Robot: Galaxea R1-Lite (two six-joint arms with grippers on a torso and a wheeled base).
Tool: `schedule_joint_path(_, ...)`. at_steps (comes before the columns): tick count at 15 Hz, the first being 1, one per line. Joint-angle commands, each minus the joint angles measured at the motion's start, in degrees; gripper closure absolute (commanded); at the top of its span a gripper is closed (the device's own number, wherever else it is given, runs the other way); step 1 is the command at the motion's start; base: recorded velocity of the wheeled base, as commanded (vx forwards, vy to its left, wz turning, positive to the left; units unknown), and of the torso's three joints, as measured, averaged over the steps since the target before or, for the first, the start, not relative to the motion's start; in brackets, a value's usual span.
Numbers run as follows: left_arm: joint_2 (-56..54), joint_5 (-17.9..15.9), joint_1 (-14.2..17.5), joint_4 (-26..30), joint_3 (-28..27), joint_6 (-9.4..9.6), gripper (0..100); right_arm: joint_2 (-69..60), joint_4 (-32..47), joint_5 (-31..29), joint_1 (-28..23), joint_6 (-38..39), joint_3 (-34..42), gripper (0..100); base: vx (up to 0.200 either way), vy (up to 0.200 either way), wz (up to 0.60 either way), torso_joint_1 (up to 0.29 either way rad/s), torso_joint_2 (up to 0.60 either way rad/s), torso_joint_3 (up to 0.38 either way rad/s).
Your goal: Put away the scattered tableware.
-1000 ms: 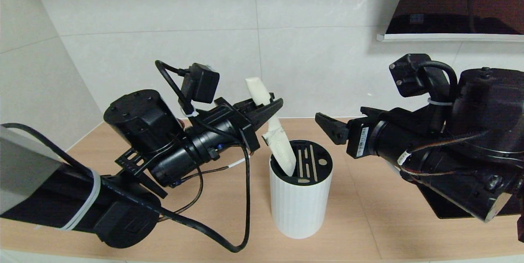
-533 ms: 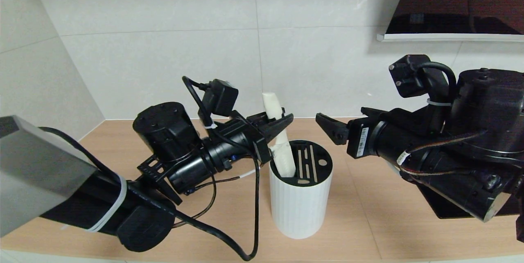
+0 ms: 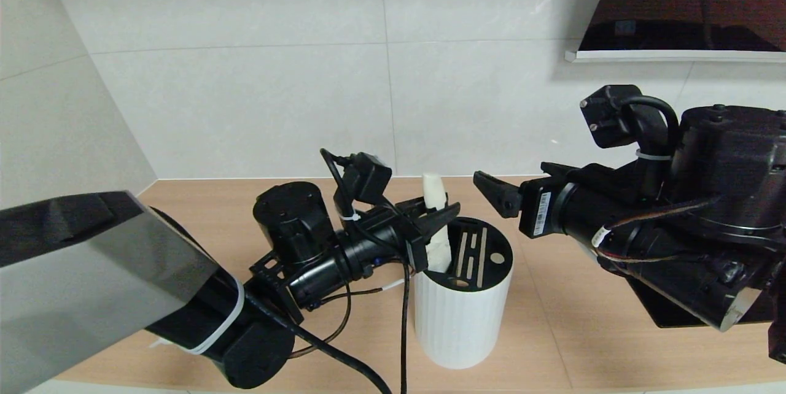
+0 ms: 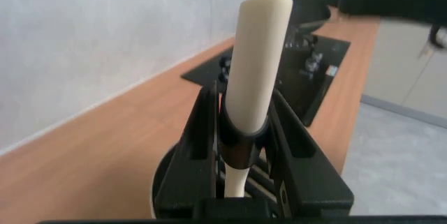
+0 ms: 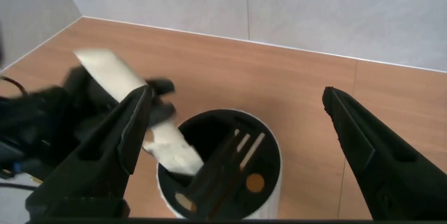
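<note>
Grips cream utensil (image 3: 433, 190) in left gripper (image 3: 443, 214), tip inside white holder (image 3: 460, 320); holds right gripper (image 5: 234, 116) wide open, near right.

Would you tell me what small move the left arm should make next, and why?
Probably open the left gripper and let go: it is shut on the white-handled utensil, whose lower part already sits inside the white holder, and the gripper is almost at the holder's rim, so little room to lower seems left.
</note>
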Motion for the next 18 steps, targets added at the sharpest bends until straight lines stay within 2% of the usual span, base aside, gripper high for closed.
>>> schedule_joint_path(1, 1.8, 0.0, -0.2, -0.2, -0.1, -0.01, 100, 0.1, 0.0, 0.0, 0.0, 0.0, 0.0, 0, 0.0, 0.0, 0.0, 0.0, 0.0, 0.0)
schedule_joint_path(7, 2.8, 0.1, -0.4, -1.7, -0.2, -0.01, 100, 0.2, 0.0, 0.0, 0.0, 0.0, 0.1, 0, 0.0, 0.0, 0.0, 0.0, 0.0, 0.0)
schedule_joint_path(8, 2.9, 0.1, -0.4, -1.7, -0.2, -0.01, 0, 0.2, 0.0, 0.0, 0.0, 0.0, 0.0, 0, 0.0, 0.0, 0.0, 0.0, 0.0, 0.0)
schedule_joint_path(14, 1.4, 0.8, -0.4, -1.9, -0.1, -0.01, 0, 0.2, 0.0, 0.0, 0.0, 0.0, 0.1, 0, 0.0, 0.0, 0.0, 0.0, 0.0, 0.0)
schedule_joint_path(17, -6.1, 1.4, -0.5, -2.0, 2.3, -0.19, 0, 0.1, 0.0, 0.0, -0.1, 0.0, 0.1, 0, 0.0, 0.0, 0.0, 0.0, 0.0, 0.0)
schedule_joint_path(18, -14.4, 1.5, -0.4, -1.7, 4.7, -1.33, 0, -0.7, 0.0, -0.1, -1.7, 0.0, 0.1, 0, 0.0, 0.0, 0.0, 0.0, 0.0, 0.0)
